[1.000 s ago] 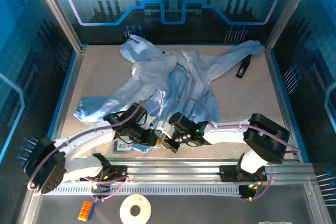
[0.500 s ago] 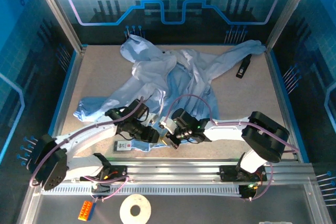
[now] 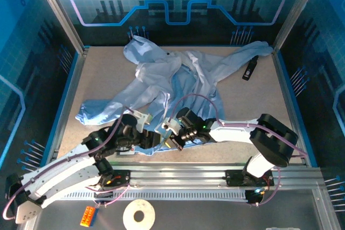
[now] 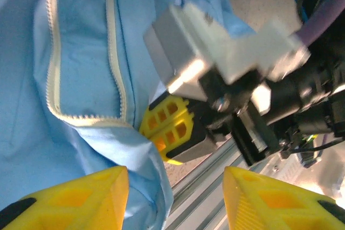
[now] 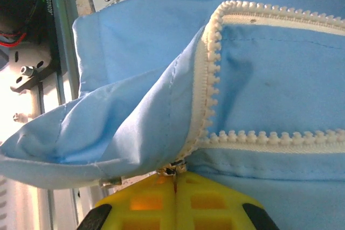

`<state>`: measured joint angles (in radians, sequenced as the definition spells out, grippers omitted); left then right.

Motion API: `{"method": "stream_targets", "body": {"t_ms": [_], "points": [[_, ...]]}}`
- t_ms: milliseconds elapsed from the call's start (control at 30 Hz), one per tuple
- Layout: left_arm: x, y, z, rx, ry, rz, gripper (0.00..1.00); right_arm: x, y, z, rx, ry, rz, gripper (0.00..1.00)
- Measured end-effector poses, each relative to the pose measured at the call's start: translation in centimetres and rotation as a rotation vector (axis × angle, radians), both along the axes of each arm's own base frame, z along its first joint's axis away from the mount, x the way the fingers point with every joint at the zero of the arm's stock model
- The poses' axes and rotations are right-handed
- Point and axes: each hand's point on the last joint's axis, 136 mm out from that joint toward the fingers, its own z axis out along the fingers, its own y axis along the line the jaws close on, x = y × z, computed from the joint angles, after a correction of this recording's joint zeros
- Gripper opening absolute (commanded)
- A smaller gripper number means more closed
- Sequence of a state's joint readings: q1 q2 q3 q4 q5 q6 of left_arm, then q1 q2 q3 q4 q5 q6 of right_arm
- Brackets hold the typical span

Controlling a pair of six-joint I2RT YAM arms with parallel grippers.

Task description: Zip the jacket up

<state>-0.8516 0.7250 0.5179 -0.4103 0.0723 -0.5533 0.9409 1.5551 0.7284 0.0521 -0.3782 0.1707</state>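
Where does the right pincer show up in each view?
Top external: right pincer low centre, at the jacket's near edge.
Left wrist: the pincer sits centre, against the jacket.
Right wrist: bottom centre, shut on the jacket at the zipper's end.
Shared landmark: the white zipper.

Bare tabletop [image 3: 259, 112] (right side) beside jacket [image 3: 186, 76]

Light-blue jacket [image 3: 178, 79] lies crumpled on the table, white zipper open.
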Motion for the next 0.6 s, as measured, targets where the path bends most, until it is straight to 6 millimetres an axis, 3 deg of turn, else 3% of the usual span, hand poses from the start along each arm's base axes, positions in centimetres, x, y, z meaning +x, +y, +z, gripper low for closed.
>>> {"method": "stream_targets", "body": {"t_ms": [300, 600], "points": [[1.4, 0.2, 0.3, 0.009, -0.072, 0.081, 0.53, -0.5, -0.6, 2.8, 0.016, -0.008, 0.036, 0.00], [1.6, -0.4, 0.8, -0.067, -0.029, 0.135, 0.56, -1.2, -1.2, 3.1, -0.005, 0.023, 0.059, 0.00]]}}
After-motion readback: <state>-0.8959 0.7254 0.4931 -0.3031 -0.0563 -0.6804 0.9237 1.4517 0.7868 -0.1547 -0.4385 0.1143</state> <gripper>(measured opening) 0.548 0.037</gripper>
